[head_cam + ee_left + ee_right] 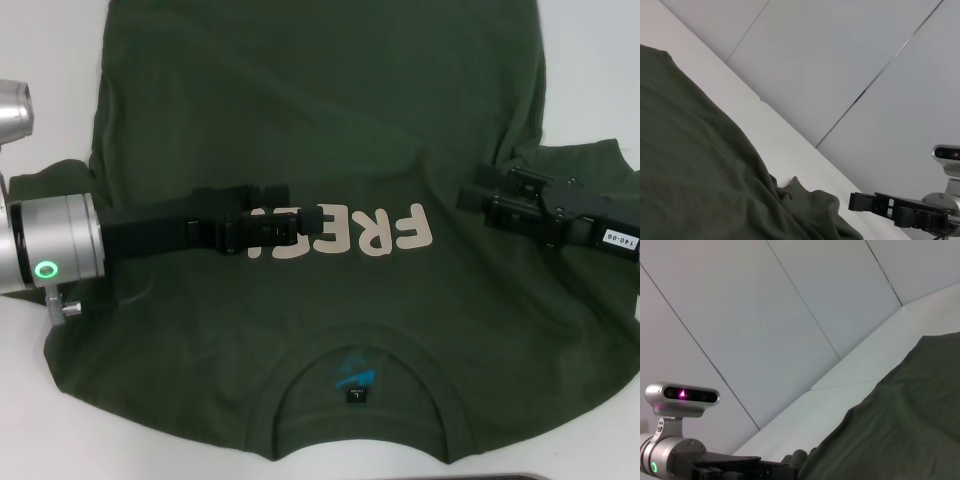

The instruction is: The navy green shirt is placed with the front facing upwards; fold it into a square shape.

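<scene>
Shirt (300, 330) is spread on the counter (40, 440), collar nearest the robot.
Left gripper (300, 222) is held over the cream letters (385, 232), right gripper (470, 195) beside them; both are open.

The dark olive-green cloth shirt (300, 130) looks soft and matt with flat cream printed letters (385, 230), lying on a smooth white table (60, 80), while beside it a brushed silver metal arm cuff (55, 245) shines faintly.

One shirt (320, 300), two grippers (300, 225) (478, 195)
</scene>
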`<state>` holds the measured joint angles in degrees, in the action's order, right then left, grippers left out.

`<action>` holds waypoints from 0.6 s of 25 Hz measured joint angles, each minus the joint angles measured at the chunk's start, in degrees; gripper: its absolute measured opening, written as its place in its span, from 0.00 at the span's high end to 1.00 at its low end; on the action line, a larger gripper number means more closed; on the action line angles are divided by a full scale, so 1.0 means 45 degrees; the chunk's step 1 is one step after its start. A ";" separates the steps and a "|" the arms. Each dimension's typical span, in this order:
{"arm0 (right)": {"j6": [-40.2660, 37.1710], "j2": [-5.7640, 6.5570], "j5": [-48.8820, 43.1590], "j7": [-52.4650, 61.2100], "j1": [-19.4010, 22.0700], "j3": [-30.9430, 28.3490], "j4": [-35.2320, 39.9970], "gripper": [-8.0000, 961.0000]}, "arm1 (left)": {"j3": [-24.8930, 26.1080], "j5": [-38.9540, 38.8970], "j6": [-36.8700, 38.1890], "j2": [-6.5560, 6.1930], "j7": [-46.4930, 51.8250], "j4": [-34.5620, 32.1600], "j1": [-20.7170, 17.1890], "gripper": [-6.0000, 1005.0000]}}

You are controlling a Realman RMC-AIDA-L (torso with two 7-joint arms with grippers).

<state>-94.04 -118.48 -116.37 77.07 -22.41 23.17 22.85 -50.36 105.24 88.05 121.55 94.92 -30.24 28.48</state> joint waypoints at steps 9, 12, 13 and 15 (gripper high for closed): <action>-0.0039 0.0005 0.0031 0.0020 0.0001 -0.0022 0.0000 0.27 | 0.0504 0.0557 -0.0427 -0.0322 0.1260 -0.0622 0.0041 0.10; -0.0078 0.0002 0.0044 0.0038 -0.0002 -0.0032 0.0000 0.27 | 0.1216 0.1105 -0.0457 -0.0490 0.2117 -0.1302 -0.0002 0.10; -0.0084 -0.0004 0.0045 0.0050 -0.0009 -0.0032 -0.0001 0.27 | 0.1564 0.1338 -0.0480 -0.0566 0.2388 -0.1512 -0.0020 0.10; -0.0091 -0.0021 0.0045 0.0068 -0.0020 -0.0032 0.0000 0.27 | 0.2121 0.1739 -0.0514 -0.0693 0.2779 -0.1747 -0.0039 0.10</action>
<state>-94.45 -118.57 -116.16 77.38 -22.50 23.02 22.85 -40.81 113.06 85.74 118.44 107.43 -38.10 28.30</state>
